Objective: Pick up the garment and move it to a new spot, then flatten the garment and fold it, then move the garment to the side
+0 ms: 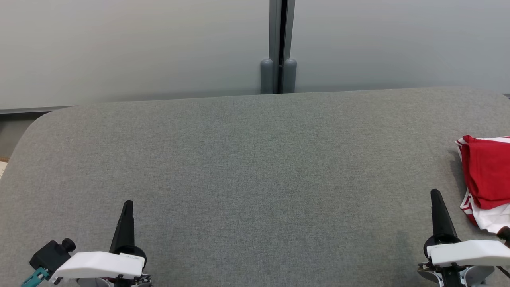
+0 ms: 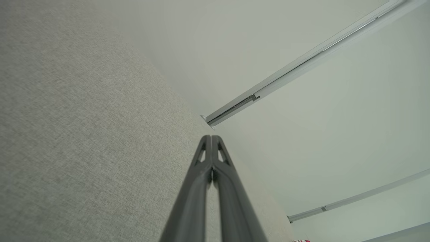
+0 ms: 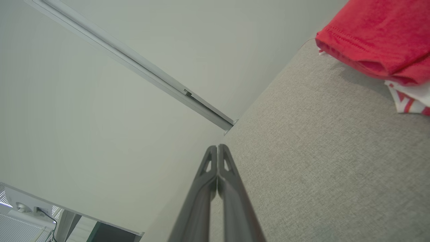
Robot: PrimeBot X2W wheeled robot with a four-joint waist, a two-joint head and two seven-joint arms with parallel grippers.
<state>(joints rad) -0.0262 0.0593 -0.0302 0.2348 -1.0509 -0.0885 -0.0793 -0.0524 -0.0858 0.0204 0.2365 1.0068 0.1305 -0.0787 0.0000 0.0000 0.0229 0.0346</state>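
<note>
We see a heathered mid-grey woven cloth tabletop (image 1: pixel 255 167), finely flecked all over. The folded cotton garment (image 1: pixel 488 179) is bright red over white, and its white part carries thin red stripes. Our left gripper (image 1: pixel 128 204) and right gripper (image 1: pixel 435 193) have black fingers on white casings, with a small teal fitting (image 1: pixel 36 276) beside the left one. The smooth wall panels (image 1: pixel 131 48) are pale grey-green, divided by a darker grey post (image 1: pixel 279 44).
</note>
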